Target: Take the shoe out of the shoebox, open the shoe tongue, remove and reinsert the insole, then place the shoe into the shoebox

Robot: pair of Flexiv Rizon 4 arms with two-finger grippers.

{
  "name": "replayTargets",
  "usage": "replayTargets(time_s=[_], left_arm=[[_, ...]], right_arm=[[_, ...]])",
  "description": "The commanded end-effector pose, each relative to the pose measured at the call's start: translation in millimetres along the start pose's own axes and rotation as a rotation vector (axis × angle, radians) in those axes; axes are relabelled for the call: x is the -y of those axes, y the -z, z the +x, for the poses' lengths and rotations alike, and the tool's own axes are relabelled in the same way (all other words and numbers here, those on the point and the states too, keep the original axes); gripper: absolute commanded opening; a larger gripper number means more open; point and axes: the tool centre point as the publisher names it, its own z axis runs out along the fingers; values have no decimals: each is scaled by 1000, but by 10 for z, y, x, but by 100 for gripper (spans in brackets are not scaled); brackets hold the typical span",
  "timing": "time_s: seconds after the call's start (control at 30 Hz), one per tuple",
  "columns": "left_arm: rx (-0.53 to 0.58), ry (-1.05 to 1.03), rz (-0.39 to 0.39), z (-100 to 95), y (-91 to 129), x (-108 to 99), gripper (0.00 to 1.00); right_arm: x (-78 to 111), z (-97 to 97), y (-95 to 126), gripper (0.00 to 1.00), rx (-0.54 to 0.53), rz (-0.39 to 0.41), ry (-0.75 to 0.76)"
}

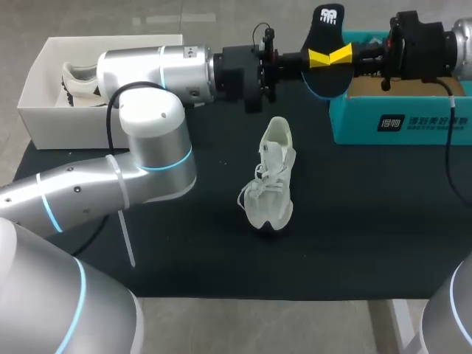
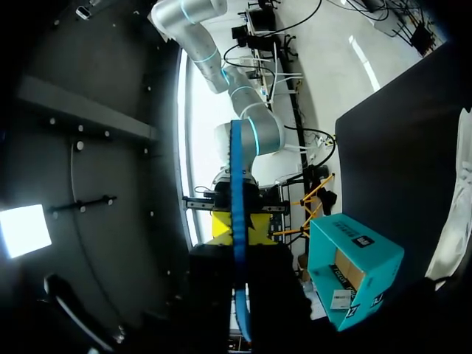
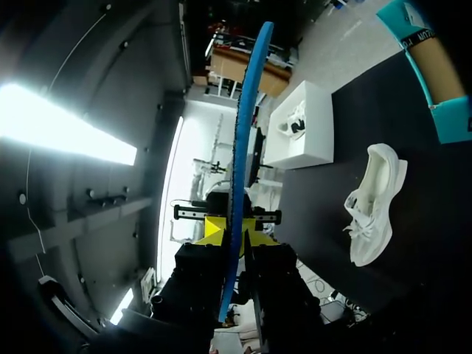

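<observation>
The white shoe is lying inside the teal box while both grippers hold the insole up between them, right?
No. The head view shows the white shoe lying on the black mat, outside the teal box. The left gripper and right gripper do hold the insole up between them.

Blue insole (image 2: 236,169) edge-on in left claw (image 2: 239,247) (clamped both sides); teal shoebox (image 2: 354,258) beside.
</observation>
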Motion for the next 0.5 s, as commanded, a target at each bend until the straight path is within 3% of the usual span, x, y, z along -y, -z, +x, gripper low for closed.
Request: replayTargets(time_s=[0.03,0.23,0.33,0.5], left_arm=[[0,-2,-2,24,3,2,0],[-1,-3,-3,27,13,7,0],[0,-5,-1,27,14,9,0],[-1,-6,1,30,17,19,0]], right_arm=[[13,-1,-4,15,2,-6,-1],[12,-1,-2,15,2,-2,-4],[12,-1,-6,0,2,0,-5],[19,-9,-12,0,2,2,-7]])
